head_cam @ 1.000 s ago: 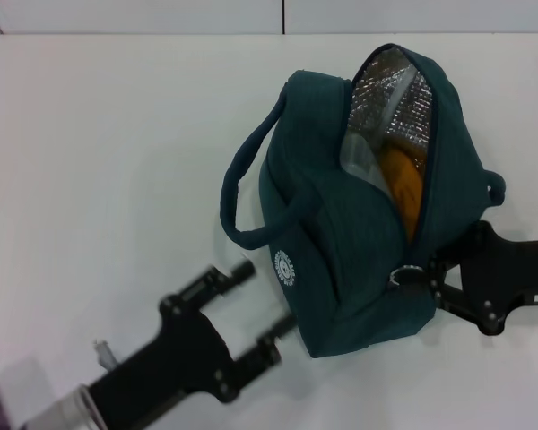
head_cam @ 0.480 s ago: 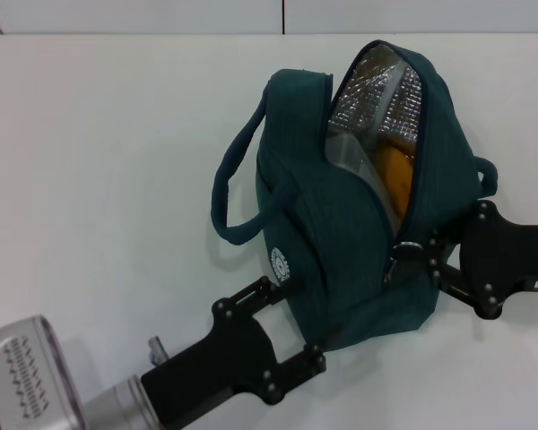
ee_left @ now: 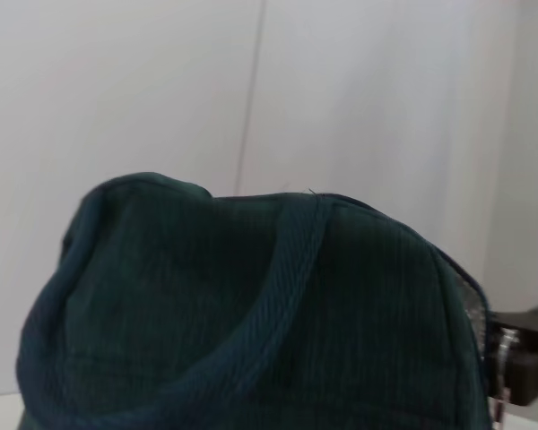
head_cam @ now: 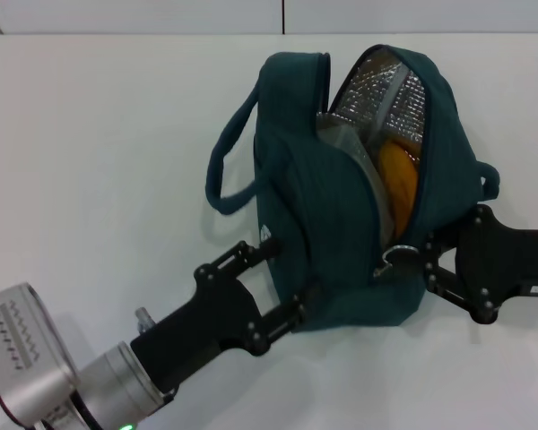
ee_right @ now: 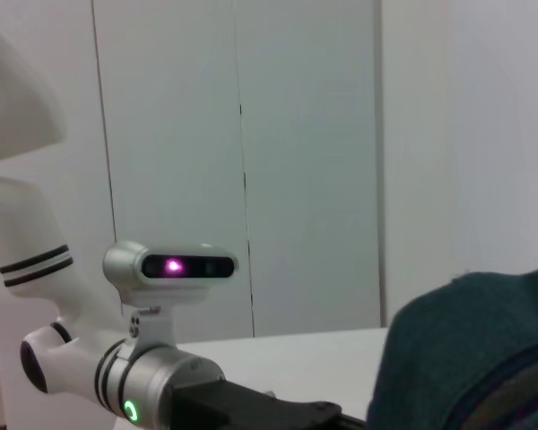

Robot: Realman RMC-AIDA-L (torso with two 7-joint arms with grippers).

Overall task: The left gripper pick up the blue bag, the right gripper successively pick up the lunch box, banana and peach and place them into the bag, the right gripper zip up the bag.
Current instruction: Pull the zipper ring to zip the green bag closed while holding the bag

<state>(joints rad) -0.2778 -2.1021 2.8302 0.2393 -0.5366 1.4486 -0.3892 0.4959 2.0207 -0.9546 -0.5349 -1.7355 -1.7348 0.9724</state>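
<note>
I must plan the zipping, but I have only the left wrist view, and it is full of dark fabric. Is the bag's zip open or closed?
Observer: Open. In the head view the bag gapes along its top, showing silver lining and an orange item inside.
Operator: Where is the right gripper?
Observer: The right gripper is at the bag's near end, right beside the zipper pull.
Operator: And the left gripper?
Observer: The left gripper is against the bag's near left side, fingers apart.
</note>
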